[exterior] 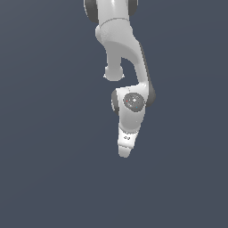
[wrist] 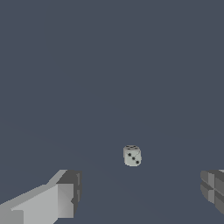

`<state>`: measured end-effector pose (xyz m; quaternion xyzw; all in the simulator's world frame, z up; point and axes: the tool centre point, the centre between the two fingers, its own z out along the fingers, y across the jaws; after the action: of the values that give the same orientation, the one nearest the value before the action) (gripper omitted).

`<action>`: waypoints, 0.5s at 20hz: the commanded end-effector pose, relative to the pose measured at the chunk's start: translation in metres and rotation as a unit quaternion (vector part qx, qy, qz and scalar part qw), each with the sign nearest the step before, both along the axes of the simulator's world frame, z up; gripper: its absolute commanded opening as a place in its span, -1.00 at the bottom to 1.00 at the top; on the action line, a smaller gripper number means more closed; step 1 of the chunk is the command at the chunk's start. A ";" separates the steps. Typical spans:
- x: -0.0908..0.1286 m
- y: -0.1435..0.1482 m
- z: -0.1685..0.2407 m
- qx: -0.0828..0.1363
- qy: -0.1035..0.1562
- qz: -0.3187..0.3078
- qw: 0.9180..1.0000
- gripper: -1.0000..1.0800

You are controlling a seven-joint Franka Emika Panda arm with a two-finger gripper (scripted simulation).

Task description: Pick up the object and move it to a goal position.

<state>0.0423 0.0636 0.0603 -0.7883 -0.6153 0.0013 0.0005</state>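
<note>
- Nearest the wrist camera, two grey fingers (wrist: 61, 197) of the gripper (wrist: 140, 192) are seen spread wide apart, with nothing held between them.
- The object (wrist: 132, 155) is seen in the wrist view lying on the dark floor (wrist: 109, 65), apart from both fingers and ahead of the gap between them, somewhat closer to one finger than to the other.
- A miss is judged possible: if the descent is made without centring, the object may be clipped by one fingertip and rolled away instead of being enclosed.
- A slip is also judged likely, since so small a rounded body could squirt out from between flat pads when they are pressed together.
- The object is shown as a small pale grey cube with softened corners and dark spots on its faces, much like a die.
- In the exterior view the object cannot be made out; it is possibly hidden beneath the arm (exterior: 127, 58).
</note>
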 end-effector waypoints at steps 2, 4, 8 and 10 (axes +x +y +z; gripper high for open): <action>0.001 0.000 -0.001 0.000 -0.001 0.012 1.000 0.92; 0.001 0.000 -0.001 0.000 -0.001 0.013 1.000 0.92; 0.001 0.000 -0.005 0.000 -0.001 0.011 1.000 0.92; 0.001 0.000 -0.011 0.000 -0.001 0.011 1.000 0.92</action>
<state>0.0436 0.0639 0.0539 -0.7815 -0.6240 -0.0002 -0.0003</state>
